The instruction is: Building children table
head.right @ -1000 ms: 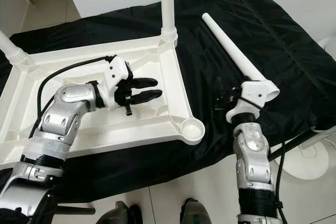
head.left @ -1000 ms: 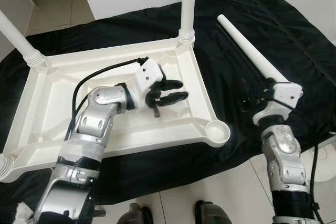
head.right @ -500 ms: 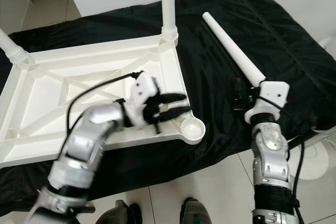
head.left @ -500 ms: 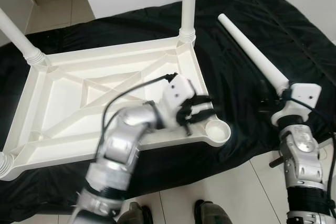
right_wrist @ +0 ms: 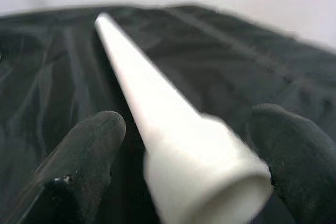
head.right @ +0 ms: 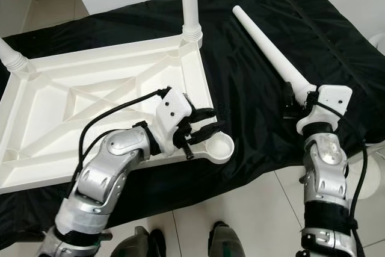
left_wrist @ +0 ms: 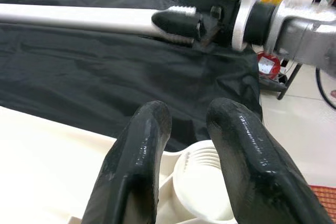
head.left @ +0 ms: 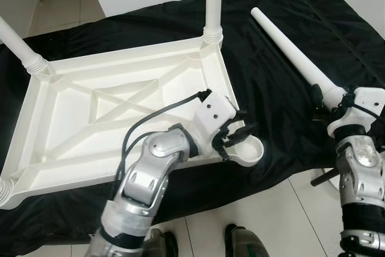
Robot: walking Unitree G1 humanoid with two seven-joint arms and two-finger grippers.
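Swinging out of the middle of the upturned table top (head.left: 90, 118), the left pincer (head.left: 237, 138) has come to the near right corner and now hovers, fingers parted and holding nothing, just over the empty leg socket (head.left: 249, 150). The right pincer (head.right: 299, 102) has moved out to the robot's right at the loose leg (head.left: 292, 49), which lies on the black cloth (head.left: 337, 34); its fingers straddle the thick end, not pressed on it (right wrist view). Judging by this, seating that leg comes next.
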